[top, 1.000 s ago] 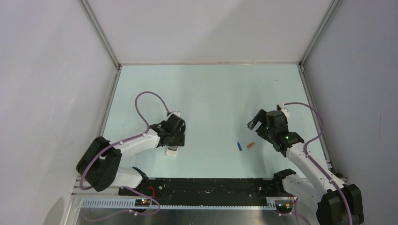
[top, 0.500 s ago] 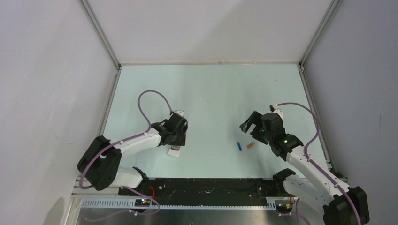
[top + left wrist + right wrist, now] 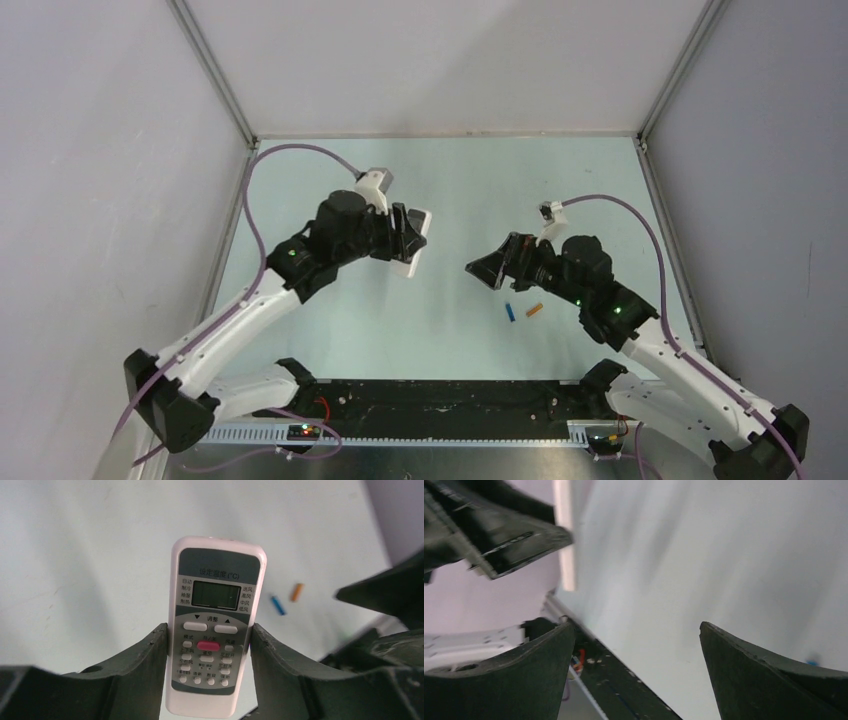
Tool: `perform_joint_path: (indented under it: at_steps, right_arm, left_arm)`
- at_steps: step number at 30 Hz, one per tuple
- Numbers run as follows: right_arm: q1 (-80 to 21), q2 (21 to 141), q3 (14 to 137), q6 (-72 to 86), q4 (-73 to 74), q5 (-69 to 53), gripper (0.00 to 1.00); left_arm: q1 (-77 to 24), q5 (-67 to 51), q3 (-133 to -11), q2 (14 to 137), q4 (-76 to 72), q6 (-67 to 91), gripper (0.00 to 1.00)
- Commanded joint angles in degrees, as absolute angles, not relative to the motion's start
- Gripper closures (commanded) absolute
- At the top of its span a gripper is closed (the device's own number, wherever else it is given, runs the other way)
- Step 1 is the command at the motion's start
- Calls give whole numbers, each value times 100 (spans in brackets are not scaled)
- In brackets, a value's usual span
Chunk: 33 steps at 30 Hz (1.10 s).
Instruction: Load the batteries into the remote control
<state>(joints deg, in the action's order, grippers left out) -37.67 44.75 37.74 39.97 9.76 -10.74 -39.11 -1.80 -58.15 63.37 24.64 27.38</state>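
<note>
Left wrist view: small white plastic remote control [image 3: 216, 630] with dark screen and rows of buttons sat squeezed between two black fingers [image 3: 145, 665] of left gripper [image 3: 209, 635], button side facing camera. Top view: left gripper held remote up off pale green table [image 3: 460, 190]. Tiny blue battery [image 3: 510, 312] and tiny orange battery [image 3: 534, 309] lay side by side on table, not touching. Right gripper [image 3: 487, 268] hung near them, fingers spread wide, holding nothing.
</note>
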Motion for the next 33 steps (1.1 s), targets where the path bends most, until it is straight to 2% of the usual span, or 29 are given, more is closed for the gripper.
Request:
perform_joint_path:
  at_steps: [1,9,16,29,33]
  right_arm:
    - [-4083,4367,4291,3770,-247,-1908,1]
    - [-4744,4594,4735,3541,-1045,-1853,0]
    - [-5238,5143,5039,3388,-1809,-1810,1]
    - [-5342,5833,5213,3974,-2716,-1941,1]
    - [-5320,6094,5372,4267,-3000,-2420,1]
  left_arm:
    - [-3946,-1174,-6409,5879,2358,2806,65]
    - [-3939,-2165,-7153,5569,2352,3254,65]
    - [-3943,-2620,-7496,5591,2210,4379,68]
    - [-3942,-3077,-7514,5570,1822,5131,68]
    - [-3943,-3133,-7450,5540,1685,5180,68]
